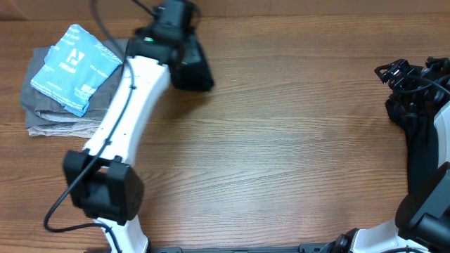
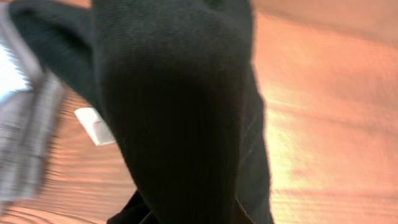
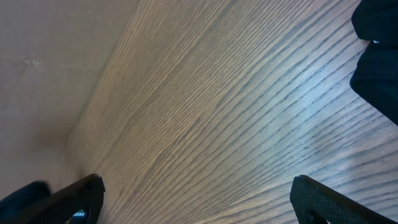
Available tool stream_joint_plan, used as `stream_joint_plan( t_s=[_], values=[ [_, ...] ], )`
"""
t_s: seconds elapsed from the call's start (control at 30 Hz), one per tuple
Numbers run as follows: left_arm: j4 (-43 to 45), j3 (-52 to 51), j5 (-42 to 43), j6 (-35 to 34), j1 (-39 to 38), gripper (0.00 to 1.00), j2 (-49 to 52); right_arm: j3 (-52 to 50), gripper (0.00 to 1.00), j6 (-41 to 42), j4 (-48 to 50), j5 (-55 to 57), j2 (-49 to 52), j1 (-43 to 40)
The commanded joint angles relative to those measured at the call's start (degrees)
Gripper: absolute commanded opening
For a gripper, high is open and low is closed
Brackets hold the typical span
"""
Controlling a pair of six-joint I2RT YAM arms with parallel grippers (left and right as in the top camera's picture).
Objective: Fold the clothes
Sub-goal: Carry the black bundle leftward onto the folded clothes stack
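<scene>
Nearest, R gripper (image 3: 198,186) is positioned over wood table (image 1: 281,154), jaws fully apart. Farther back, L gripper (image 1: 179,35) is clamped on black garment (image 1: 191,67), bunched below it near table's far side. Grey folded stack (image 1: 49,116), topped w/ light-blue plastic packet (image 1: 70,67), is located just left.

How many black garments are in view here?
1 for sure: the black garment, held by the left tool at the table's far side, beside the folded stack. The dark mass at the right edge may hide more.

White links (image 1: 133,98), black joints (image 1: 105,186), black cables (image 1: 46,218)
</scene>
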Motion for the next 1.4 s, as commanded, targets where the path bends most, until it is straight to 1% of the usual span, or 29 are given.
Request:
stream_joint_plan(
  t_s=[0.0, 0.13, 0.2, 0.27, 0.37, 0.47, 0.67, 0.87, 1.1, 1.37],
  values=[
    [1.14, 0.52, -2.19, 2.03, 6.56, 0.04, -5.55, 0.26, 1.00, 0.07, 0.31, -0.28, -0.15, 0.00],
    [2.29, 0.52, -0.92, 2.03, 14.27, 0.04, -8.66, 0.26, 1.00, 0.07, 0.31, -0.28, -0.15, 0.00],
    [4.22, 0.52, 0.79, 2.01, 18.18, 0.04, -9.75, 0.26, 1.00, 0.07, 0.31, -0.28, -0.15, 0.00],
    [8.15, 0.52, 7.41, 2.03, 22.58, 0.04, -10.01, 0.26, 1.00, 0.07, 0.31, -0.28, -0.15, 0.00],
    [12.52, 0.52, 16.24, 1.92, 26.97, 0.04, -9.68, 0.26, 1.00, 0.07, 0.31, -0.28, -0.15, 0.00],
    [16.17, 0.50, 20.09, 1.77, 29.88, 0.04, -8.94, 0.26, 1.00, 0.07, 0.31, -0.28, -0.15, 0.00],
    [19.67, 0.50, 19.63, 0.66, 33.51, 0.04, -5.92, 0.26, 1.00, 0.07, 0.31, -0.28, -0.15, 0.00],
    [21.53, 0.50, 19.65, 0.68, 35.39, 0.04, -2.16, 0.26, 1.00, 0.07, 0.31, -0.28, -0.15, 0.00],
    [22.05, 0.48, 19.58, -1.33, 36.98, 0.04, 0.48, 0.26, 1.00, 0.07, 0.31, -0.28, -0.15, 0.00],
    [21.05, 0.44, 19.54, -1.42, 38.10, 0.04, 2.78, 0.26, 1.00, 0.07, 0.31, -0.28, -0.15, 0.00]
  ],
)
